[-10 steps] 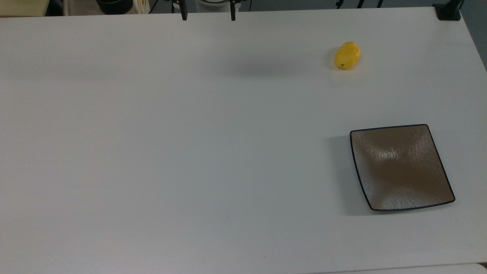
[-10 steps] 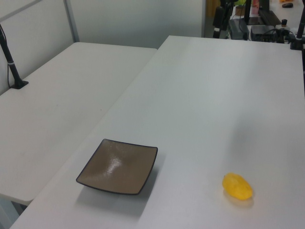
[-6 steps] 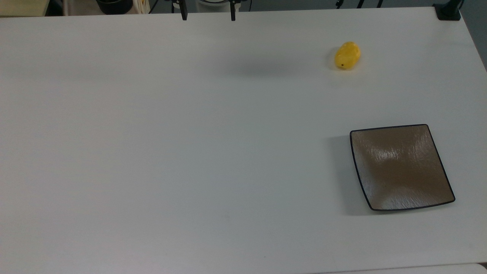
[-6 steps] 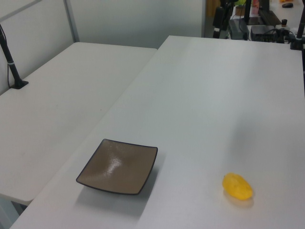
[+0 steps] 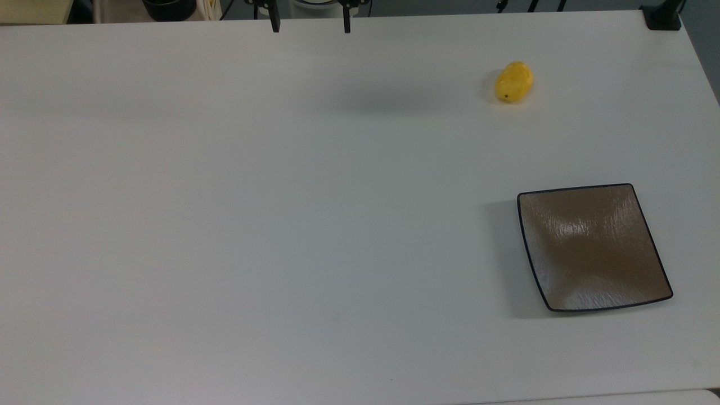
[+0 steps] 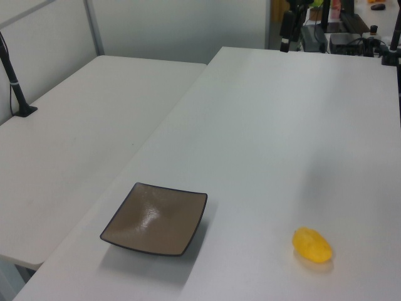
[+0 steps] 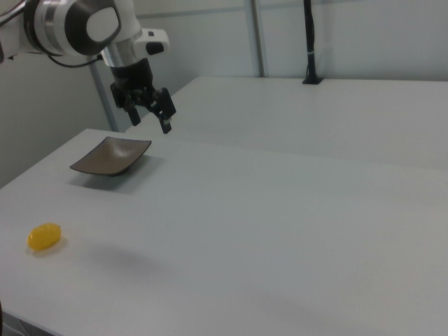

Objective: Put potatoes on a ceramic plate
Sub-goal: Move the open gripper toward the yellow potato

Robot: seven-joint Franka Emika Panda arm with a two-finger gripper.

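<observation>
While your potato point(image 5: 513, 82) and plate point(image 5: 590, 247) sit exactly where they were a second ago, the only thing that has shifted is the gripper point(image 5: 310, 22): in the top view its two dark fingertips at the far table edge have crept a little lower in the picture and very slightly to the right, no closer together. You can take that as the arm just beginning its approach, so the task is at its very start, with nothing grasped and nothing placed.

You can see the jaws best in the right view, where the gripper point(image 7: 149, 110) hangs in the air with its fingers spread wide and nothing between them. It appears above the plate point(image 7: 112, 155) in the right view, though its real height and position over the table point(image 5: 225, 225) are hard for you to judge from that angle.

The potato lies on bare table near the top view's upper right, well apart from the plate, which sits below it in the same view. In the left view the potato point(image 6: 312, 244) is at the lower right and the plate point(image 6: 155, 218) at the lower left.

Your count: one potato, one plate, one gripper, and a second pale table point(image 6: 75, 144) alongside.
</observation>
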